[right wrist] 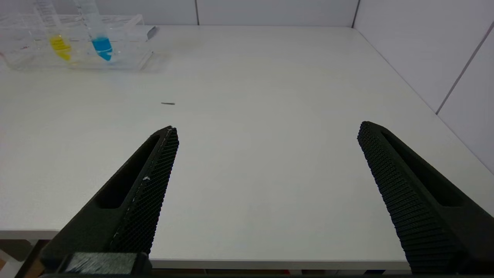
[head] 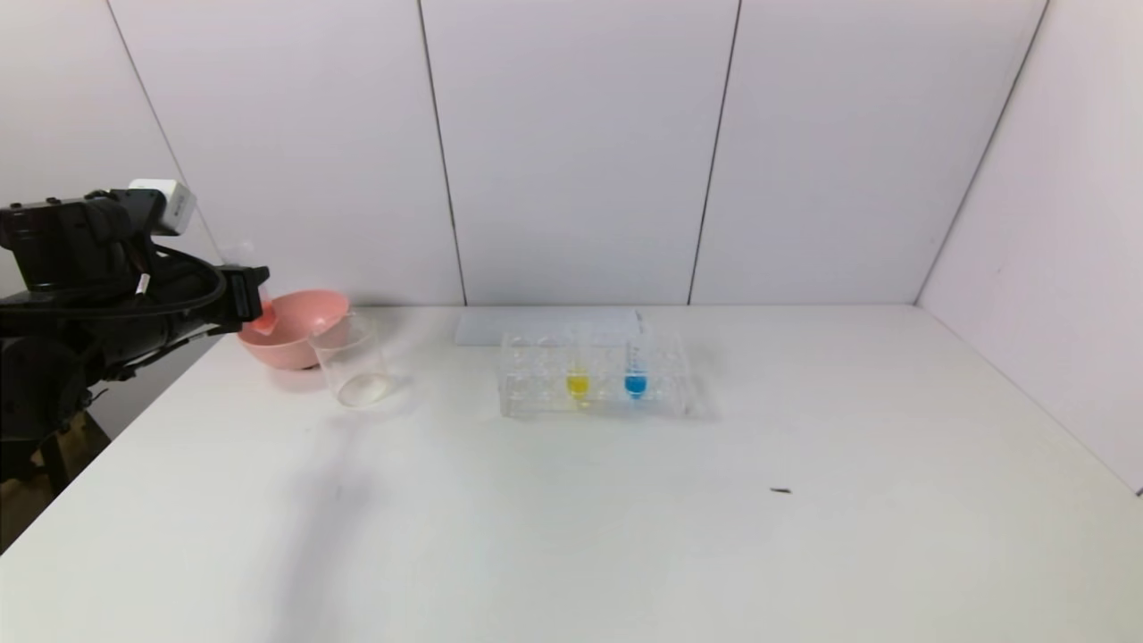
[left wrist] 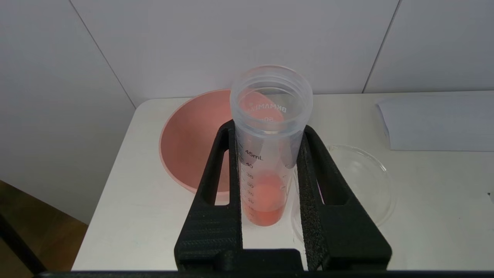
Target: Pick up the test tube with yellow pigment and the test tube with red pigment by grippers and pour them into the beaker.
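My left gripper (left wrist: 268, 127) is shut on the test tube with red pigment (left wrist: 266, 200), held upright above the table's far left. It hangs by the pink bowl (left wrist: 189, 143), left of the beaker (left wrist: 359, 181). In the head view the left gripper (head: 248, 299) sits beside the bowl's rim, the red pigment (head: 265, 314) showing at its tip, and the clear beaker (head: 353, 362) stands just to its right. The test tube with yellow pigment (head: 578, 382) stands in the clear rack (head: 536, 384) at mid table. My right gripper (right wrist: 266, 129) is open and empty over the near right table edge.
A blue-liquid tube (head: 635, 382) stands in the rack next to the yellow one. A white sheet (head: 545, 326) lies behind the rack. The pink bowl (head: 295, 326) is at the far left corner. A small dark speck (head: 781, 490) lies on the table's right half.
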Action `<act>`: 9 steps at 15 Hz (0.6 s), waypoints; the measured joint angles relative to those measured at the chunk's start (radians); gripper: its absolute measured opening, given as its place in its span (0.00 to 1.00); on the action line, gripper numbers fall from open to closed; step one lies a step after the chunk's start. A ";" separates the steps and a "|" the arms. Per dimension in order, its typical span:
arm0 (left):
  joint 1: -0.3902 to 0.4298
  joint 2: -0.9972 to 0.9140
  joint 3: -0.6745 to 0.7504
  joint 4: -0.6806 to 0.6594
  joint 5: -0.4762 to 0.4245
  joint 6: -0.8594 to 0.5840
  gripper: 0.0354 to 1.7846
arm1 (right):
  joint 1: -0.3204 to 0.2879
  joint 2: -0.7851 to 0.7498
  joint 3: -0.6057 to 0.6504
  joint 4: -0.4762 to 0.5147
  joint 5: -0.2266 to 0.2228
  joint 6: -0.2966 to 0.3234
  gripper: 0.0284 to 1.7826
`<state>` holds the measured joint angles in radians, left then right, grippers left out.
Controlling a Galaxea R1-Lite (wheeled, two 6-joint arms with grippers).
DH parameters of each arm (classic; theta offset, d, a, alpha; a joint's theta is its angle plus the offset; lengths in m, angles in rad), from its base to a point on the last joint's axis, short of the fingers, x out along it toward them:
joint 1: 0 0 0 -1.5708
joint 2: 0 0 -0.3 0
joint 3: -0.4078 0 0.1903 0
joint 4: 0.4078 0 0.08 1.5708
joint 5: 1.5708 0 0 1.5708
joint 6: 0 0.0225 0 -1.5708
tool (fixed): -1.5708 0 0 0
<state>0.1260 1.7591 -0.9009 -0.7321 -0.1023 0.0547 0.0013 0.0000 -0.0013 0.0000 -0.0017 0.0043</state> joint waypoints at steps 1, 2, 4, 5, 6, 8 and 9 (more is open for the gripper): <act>0.000 0.004 -0.001 0.000 0.000 0.000 0.23 | 0.000 0.000 0.000 0.000 0.000 0.000 0.95; 0.000 0.008 -0.002 -0.002 0.000 0.000 0.23 | 0.000 0.000 0.000 0.000 0.000 0.000 0.95; 0.003 0.018 -0.005 -0.010 0.000 0.000 0.23 | 0.000 0.000 0.000 0.000 0.000 0.000 0.95; 0.005 0.023 -0.007 -0.010 0.000 0.000 0.23 | 0.000 0.000 0.000 0.000 0.000 0.000 0.95; 0.006 0.027 -0.008 -0.010 0.000 0.001 0.23 | 0.000 0.000 0.000 0.000 0.000 0.000 0.95; 0.009 0.034 -0.015 -0.008 0.001 0.002 0.23 | 0.000 0.000 0.000 0.000 0.000 0.000 0.95; 0.011 0.038 -0.020 -0.007 0.001 0.006 0.23 | 0.000 0.000 0.000 0.000 0.000 0.000 0.95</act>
<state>0.1370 1.7968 -0.9211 -0.7387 -0.1013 0.0606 0.0013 0.0000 -0.0013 0.0000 -0.0013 0.0038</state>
